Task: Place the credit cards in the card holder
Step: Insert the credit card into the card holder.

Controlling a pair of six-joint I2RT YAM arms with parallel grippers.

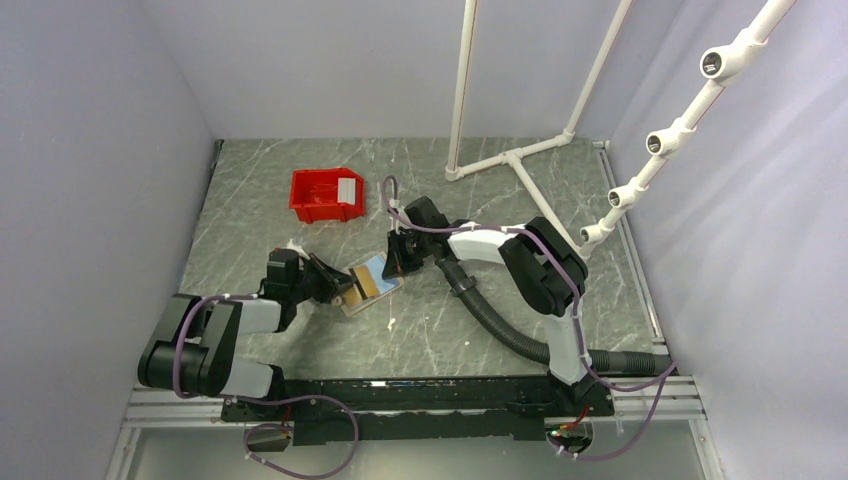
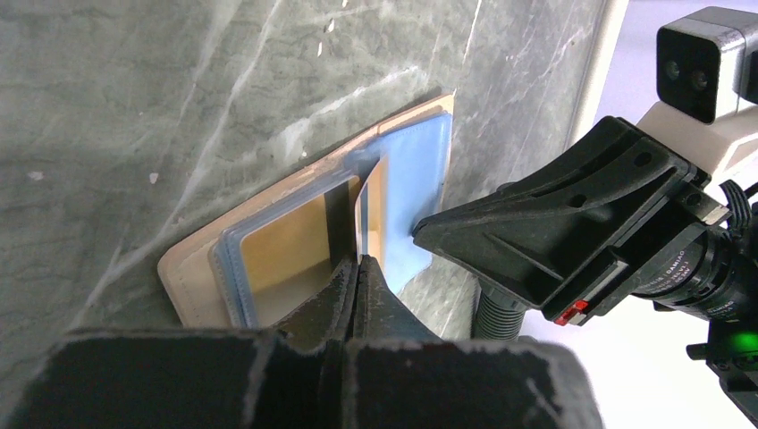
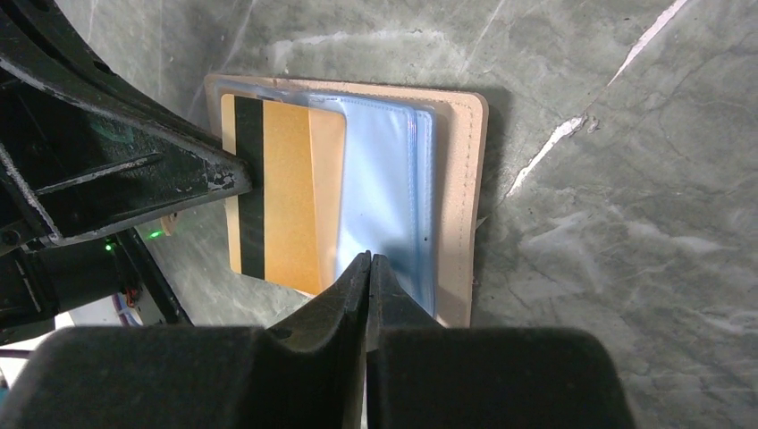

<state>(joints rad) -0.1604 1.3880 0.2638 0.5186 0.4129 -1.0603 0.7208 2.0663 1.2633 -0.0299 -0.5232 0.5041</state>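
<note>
Tan card holder (image 3: 460, 179), open on grey marble surface (image 3: 626, 268), has gold-brown card (image 3: 286, 197) partway in its floppy blue sleeve (image 3: 384, 179). Card prob. light, stiff, slick, so best taken by striped edge. L fingers (image 2: 335, 295) & R fingers (image 3: 349, 295) pressed together at holder; what they pinch is unclear.

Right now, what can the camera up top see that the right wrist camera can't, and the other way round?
Only the top view shows the red bin with a whitish-grey rectangle in it, the white pipe frame and both whole arms. Only the right wrist view shows the stitching along the card holder. Both show that tan holder lying open on the table, the gold card, the pale blue sleeve and the left arm's jaws touching the card.
</note>
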